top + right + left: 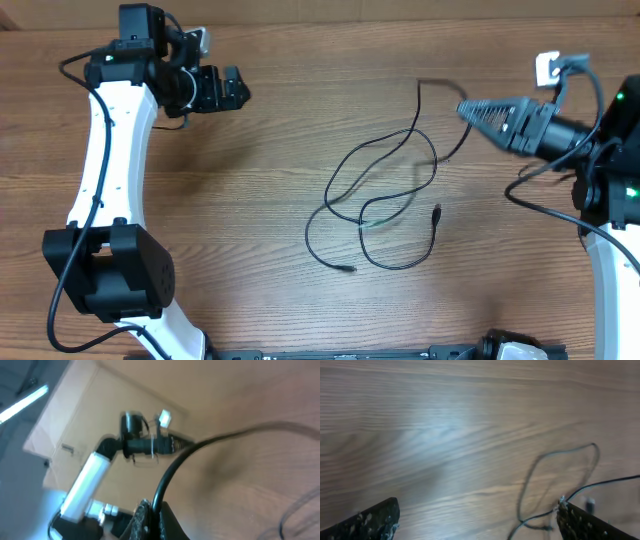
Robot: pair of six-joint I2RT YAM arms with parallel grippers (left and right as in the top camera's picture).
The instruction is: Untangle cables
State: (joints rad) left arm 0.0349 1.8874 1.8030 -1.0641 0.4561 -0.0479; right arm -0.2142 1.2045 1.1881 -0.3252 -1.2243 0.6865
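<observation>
Presently, clock references are read on the overhead view, centred on the tangle, with 12 at the far edge.

Cables: thin black cords in overlapping loops on the middle of the tabletop, not yet separated. One loose plug lies at 4 o'clock. Another free end points to 7 o'clock. A third strand runs up to 12 o'clock and bends over to the right tool. How many cords make up the tangle I cannot tell.

Right tool: at 2 o'clock, jaws closed. Its own wrist view shows a black strand pinched between the fingers and leading out over the wood. Judgement: it grips the outermost strand at the edge of the tangle, so that a pull toward 3 o'clock would draw that strand out of the loops.

Left tool: at 10 o'clock, well apart from the cables, jaws spread wide and empty above bare wood. Judgement: it is kept clear of the pull line, free to come in and pin the remaining loops as a counter-hold.

Surface: brown wood grain, smooth, with a soft sheen patch in the left wrist view. Cords should slide on it rather than catch.

Room: the right wrist view looks across to the left arm. Beyond it are pale panels and a bright light strip at 10 o'clock of that view. All of this is blurred, so nothing more is legible.
</observation>
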